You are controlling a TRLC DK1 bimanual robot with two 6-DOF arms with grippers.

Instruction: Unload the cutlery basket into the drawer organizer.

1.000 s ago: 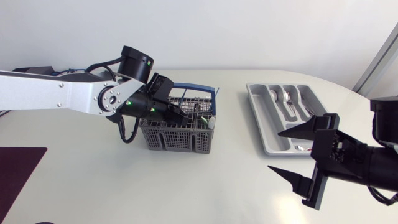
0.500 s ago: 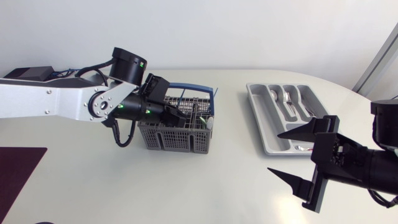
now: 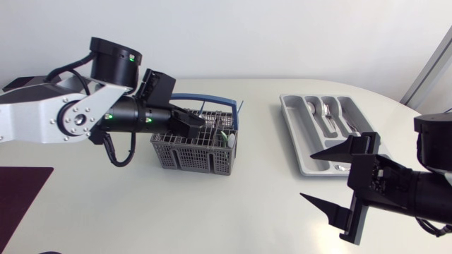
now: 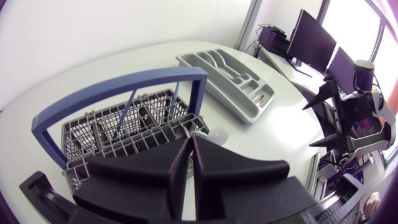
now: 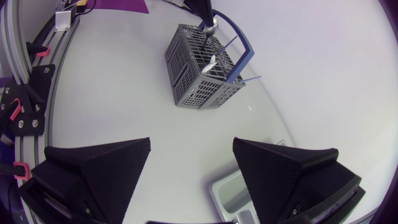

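Two broad black fingers of the right gripper (image 3: 309,173) stand nearest, spread wide with nothing between them, above the near right part of the white table (image 3: 233,212). In its own wrist view the right gripper (image 5: 191,146) shows the same wide gap, with bare table under it and the basket well ahead. At the near left edge lies a dark purple mat (image 3: 21,190). Farther back, left of the middle, stands the grey cutlery basket (image 3: 187,152), its blue handle (image 3: 205,99) arched upright over it. A pale spoon (image 3: 230,138) leans at its right end and a thin blue stick (image 3: 240,109) pokes up beside the handle. The left arm comes in from the left, and the left gripper (image 3: 203,125) sits over the top of the basket. In the left wrist view the left gripper (image 4: 188,138) has its fingers pressed almost together, only a thin slit showing; I cannot tell whether anything is pinched there. Just ahead of its tips lie the spoon (image 4: 217,134) and the basket (image 4: 112,124). Farthest, at the far right and well apart from the basket, lies the grey drawer organizer (image 3: 293,134), with silver cutlery (image 3: 326,113) in its long compartments.
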